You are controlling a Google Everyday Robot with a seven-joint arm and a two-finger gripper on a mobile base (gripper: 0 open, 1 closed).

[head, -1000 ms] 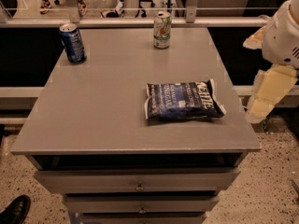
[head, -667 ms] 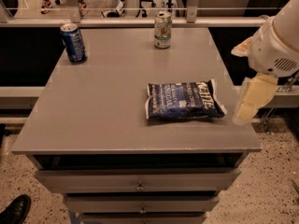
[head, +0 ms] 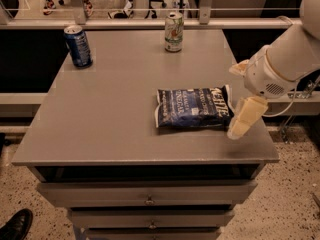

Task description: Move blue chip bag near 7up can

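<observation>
Note the gripper (head: 235,101) just right of the blue chip bag (head: 192,108), which lies flat on the bench (head: 110,129); fingers (head: 246,115) spread wide, holding nothing. Risks pinching only crinkly film and slipping. Farther behind the bag, risks toppling the upright 7up can (head: 173,32), or taking the dark blue can (head: 78,46), back-left of the bag, for it.

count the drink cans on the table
2: the 7up can at the far edge of the table; the dark blue can at its far left corner. The gripper hangs right of the blue chip bag.
</observation>
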